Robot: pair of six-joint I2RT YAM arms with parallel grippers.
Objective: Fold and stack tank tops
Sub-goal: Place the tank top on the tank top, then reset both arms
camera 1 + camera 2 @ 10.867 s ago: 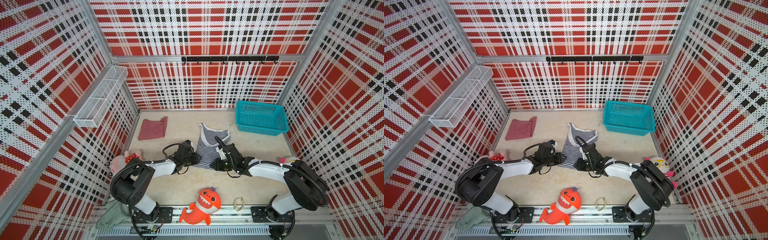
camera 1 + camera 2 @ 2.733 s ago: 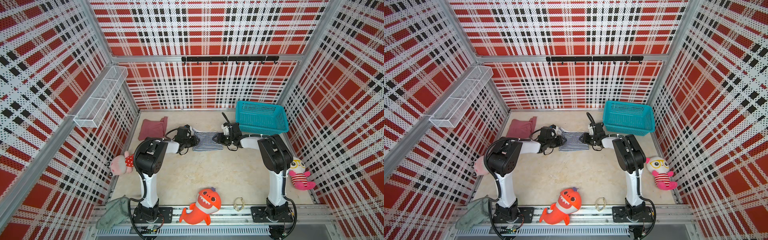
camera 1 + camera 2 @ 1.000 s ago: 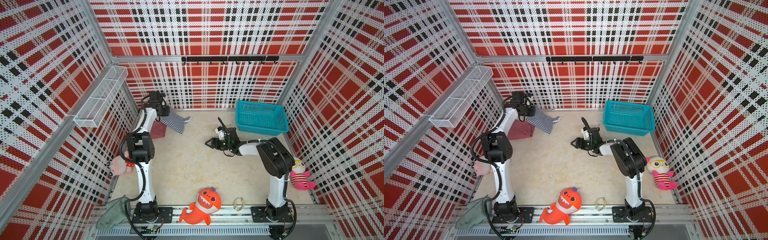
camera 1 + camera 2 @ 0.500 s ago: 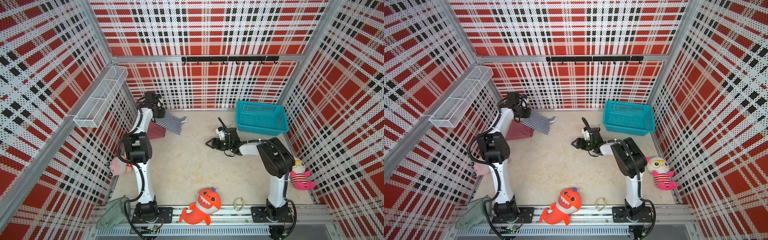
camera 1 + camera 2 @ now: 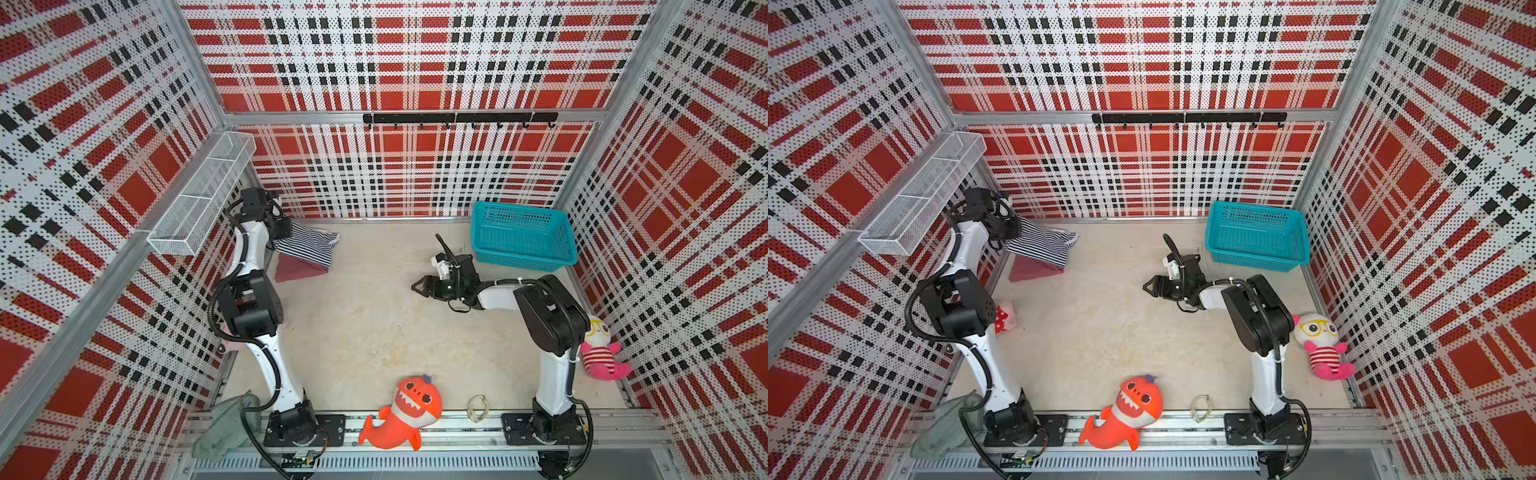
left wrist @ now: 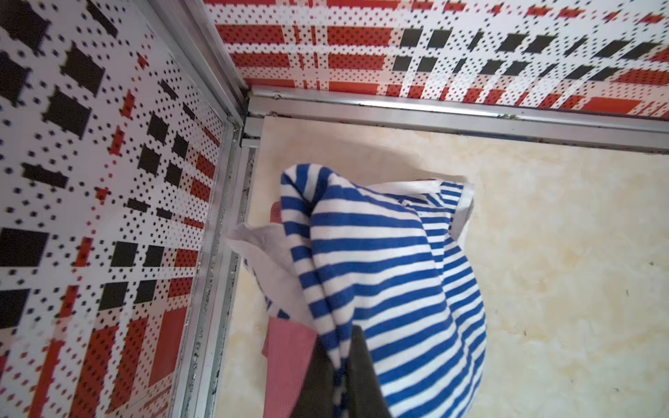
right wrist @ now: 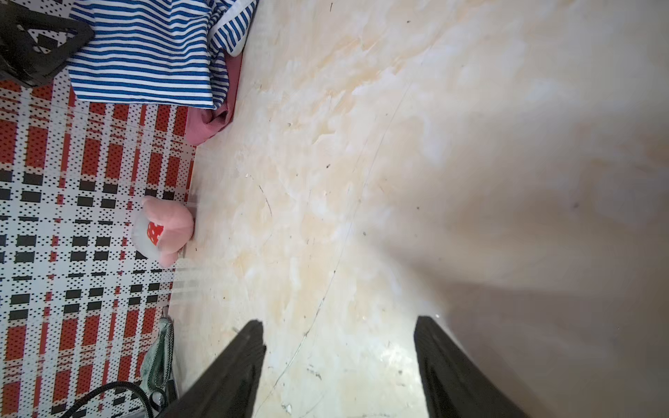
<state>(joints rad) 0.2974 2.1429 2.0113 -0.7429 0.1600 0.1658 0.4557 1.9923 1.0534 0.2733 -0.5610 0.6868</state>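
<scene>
My left gripper (image 5: pixel 284 231) is shut on one edge of the striped tank top (image 5: pixel 308 247) in the back left corner, seen also in a top view (image 5: pixel 1014 231). In the left wrist view the gripper (image 6: pixel 340 347) pinches a fold of the striped tank top (image 6: pixel 391 271). The cloth slopes down from the gripper, and its far end lies on the rose-maroon tank top (image 5: pixel 297 269), which sits flat on the table. The right gripper (image 5: pixel 417 286) hovers low over bare table at mid-right, open and empty. In the right wrist view the right gripper (image 7: pixel 338 322) is open.
A teal basket (image 5: pixel 523 237) stands at the back right. An orange shark plush (image 5: pixel 409 409) and a small loop (image 5: pixel 478 407) lie at the front edge. A pink doll (image 5: pixel 598 353) is at the right wall, a pink plush (image 5: pixel 1005 316) by the left arm, a grey-green towel (image 5: pixel 220 424) at the front left. A wire shelf (image 5: pixel 203 199) juts from the left wall.
The left gripper has carried the striped top further left and lower into the corner, so its free end now lies over the maroon top. The right arm has not moved.
</scene>
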